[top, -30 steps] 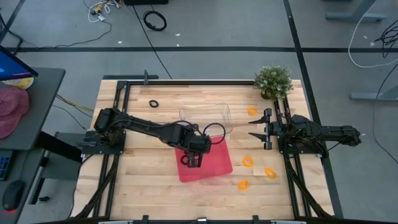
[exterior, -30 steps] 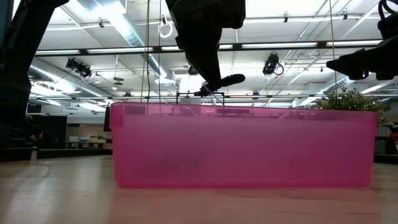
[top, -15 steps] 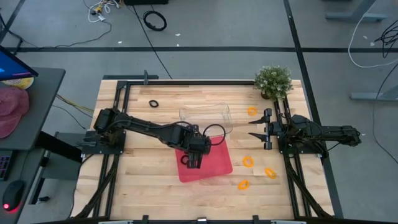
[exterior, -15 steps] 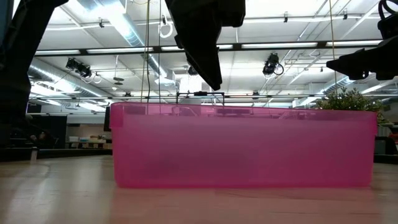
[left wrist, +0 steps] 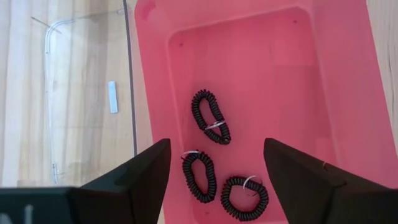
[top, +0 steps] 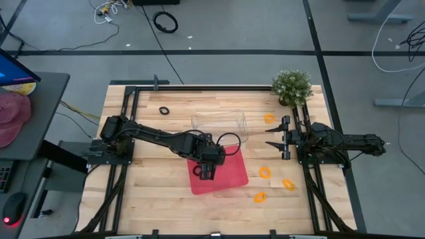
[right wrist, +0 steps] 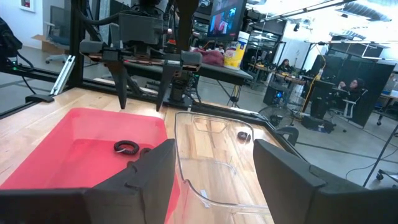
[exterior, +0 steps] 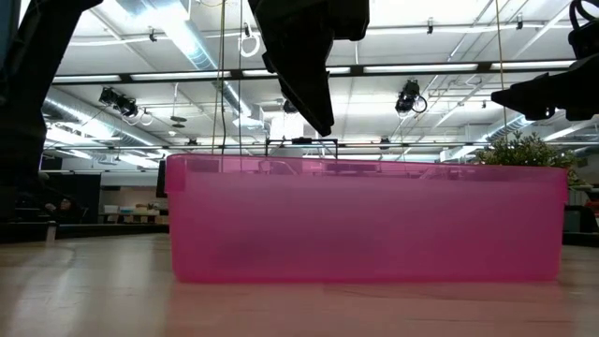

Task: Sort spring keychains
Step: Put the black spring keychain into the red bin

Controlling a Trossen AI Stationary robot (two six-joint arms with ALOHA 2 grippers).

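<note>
My left gripper (top: 206,174) (left wrist: 216,146) hangs open over the red tray (top: 229,176) (left wrist: 348,93), fingers slanting down, touching nothing. Three black spring keychains lie on the tray's floor: one (left wrist: 210,116) in the middle, two (left wrist: 199,176) (left wrist: 244,197) nearer the fingers. Another black keychain (top: 164,110) lies on the wood at the far left. Several orange keychains (top: 268,119) (top: 265,172) (top: 288,184) lie on the right half of the table. My right gripper (top: 275,137) (right wrist: 214,155) waits open at the right edge.
A clear plastic tray (top: 219,125) (right wrist: 217,168) stands just beyond the red tray. A small potted plant (top: 292,86) sits at the far right corner. In the low view the red tray's wall (exterior: 365,220) fills the foreground, with the left gripper (exterior: 314,108) above it.
My left gripper has let go of a black keychain that stuck out from its fingertips above the red tray a second ago; the keychain has dropped out of sight behind the tray's wall. Neither arm has shifted.
</note>
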